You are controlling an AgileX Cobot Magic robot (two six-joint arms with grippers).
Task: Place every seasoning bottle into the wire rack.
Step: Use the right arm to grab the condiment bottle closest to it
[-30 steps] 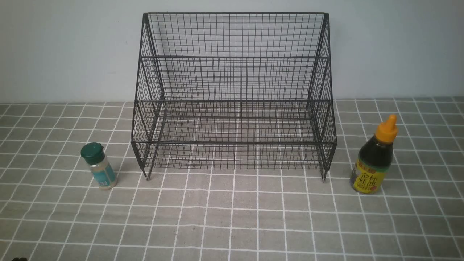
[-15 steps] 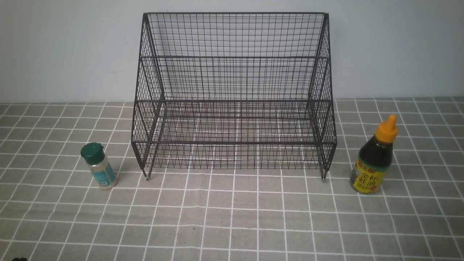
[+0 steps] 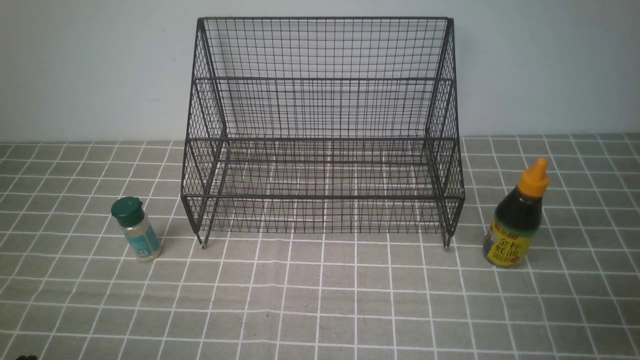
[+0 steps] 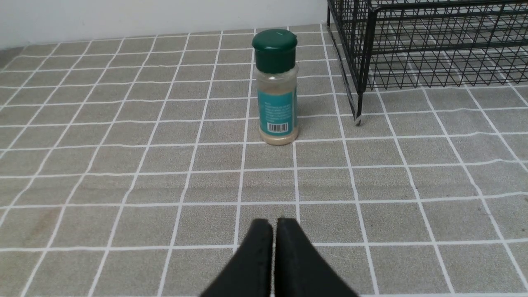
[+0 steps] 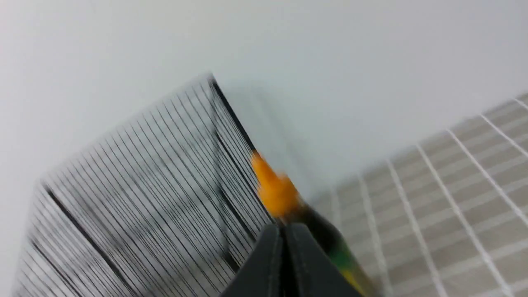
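**A:** Where are the two bottles?

**B:** Both stand upright on the checked tabletop [image 3: 320, 300], outside the wire rack [image 3: 322, 197]. The small shaker [image 3: 136, 229], with its green cap and teal label, is just beside the rack's left front foot. The dark-liquid bottle [image 3: 515, 215], with its orange nozzle and yellow label, is near the right front foot. Neither one touches the mesh.

**A:** And the rack itself?

**B:** It sits at the middle of the tabletop, its tall back towards the pale wall [image 3: 90, 70] and its lower tier facing the robot.

**A:** What is the left gripper [image 4: 274, 225] doing?

**B:** Its two black fingers are pressed together with nothing between them. In the left wrist view the shaker stands straight ahead of it and well apart, barcode towards the camera.

**A:** The right gripper [image 5: 284, 231]?

**B:** Its fingers also meet, and it has hold of nothing. The right wrist view is tilted and blurred. The orange cap and dark shoulder of the bottle show just past the fingertips, with the rack's side behind. I cannot tell from that view how near the bottle is.

**A:** Are the arms visible from the front?

**B:** No, they are outside that view.
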